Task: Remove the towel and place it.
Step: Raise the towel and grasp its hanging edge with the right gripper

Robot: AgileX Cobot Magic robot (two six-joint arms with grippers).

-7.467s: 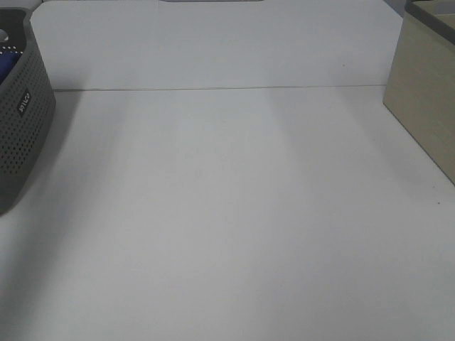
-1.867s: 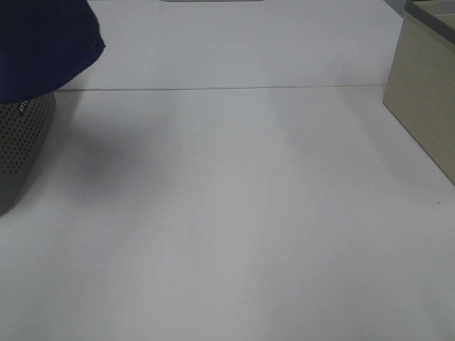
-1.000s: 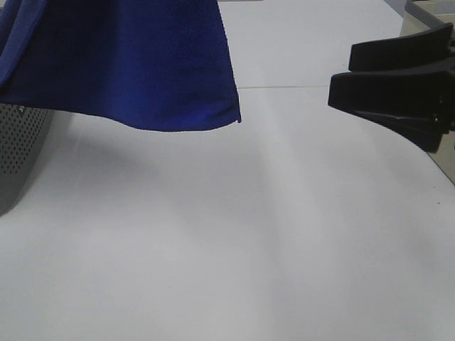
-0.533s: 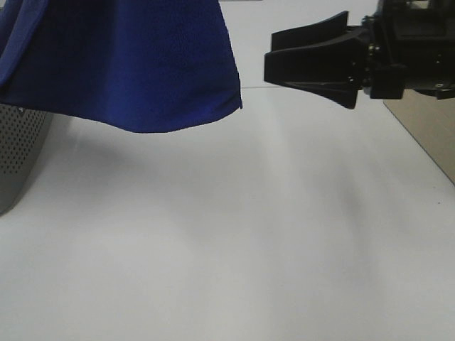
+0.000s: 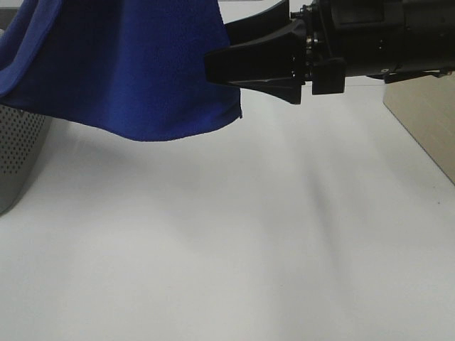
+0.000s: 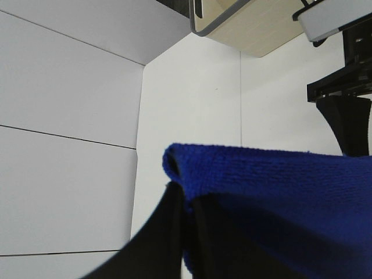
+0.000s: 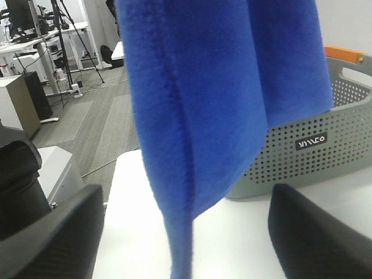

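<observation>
The royal-blue towel [image 5: 135, 64] hangs in the air over the table's far left, with its lower edge above the tabletop. My left gripper [image 6: 185, 212] is shut on a folded top edge of the towel [image 6: 273, 186]; it is out of sight in the exterior high view. My right gripper [image 5: 217, 48] reaches in from the right, level with the towel's right edge. In the right wrist view it [image 7: 186, 200] is open, and the towel's stitched edge [image 7: 186, 116] hangs between its two fingers [image 7: 52, 232]. I cannot tell whether they touch the cloth.
A grey perforated basket [image 5: 18, 153] stands at the table's left edge, partly behind the towel, and shows in the right wrist view [image 7: 308, 139]. A beige wooden box [image 5: 426, 128] stands at the right edge. The white tabletop [image 5: 234, 241] lies below.
My right gripper has come in from the right and moved left to the towel's right edge. The towel has stayed hanging in about the same place.
</observation>
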